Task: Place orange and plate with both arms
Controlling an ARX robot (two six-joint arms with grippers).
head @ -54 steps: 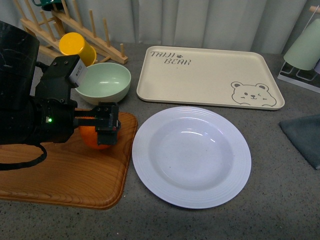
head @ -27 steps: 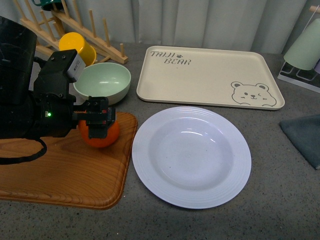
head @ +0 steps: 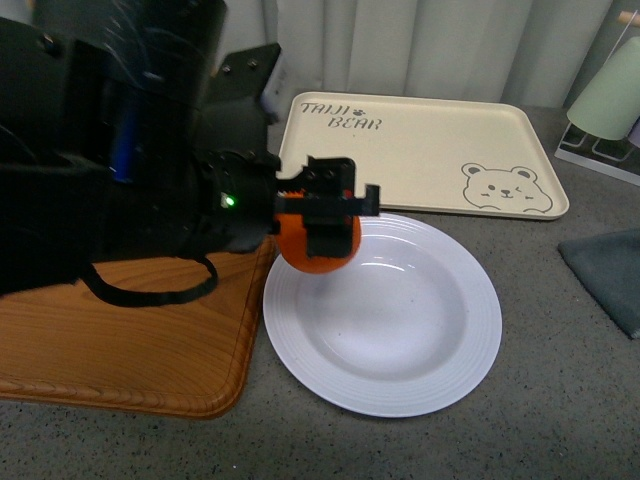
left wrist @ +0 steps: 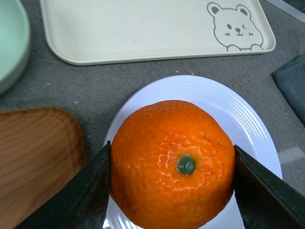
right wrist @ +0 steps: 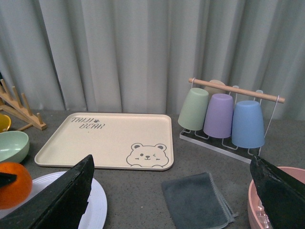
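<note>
The orange [head: 318, 240] is clamped between the two fingers of the left tool [head: 322, 224] and is held clear of the table, touching nothing else. In the left wrist view both fingers are seen pressed against opposite sides of the fruit, with the green stem dot turned toward the camera.

The plate [head: 470, 345] lies flat on the table, midway along its near edge. It is just beside the wooden board [head: 130, 340] at the near left and in front of the bear tray [head: 420, 150].

The relation that matters is the offset between fruit and plate. The orange is seen over the plate's left rim, on the side facing the board, and the hollow of the plate lies to the right of it and lower. A short carry toward the table's right edge followed by a descent is judged to be what placement calls for. The fruit hangs roughly a hand's width above the table.

The right tool [right wrist: 171, 160] is shown with its fingers spread wide and nothing between them. It is absent from the front view, so the left arm is clearly the nearer to the plate.
</note>
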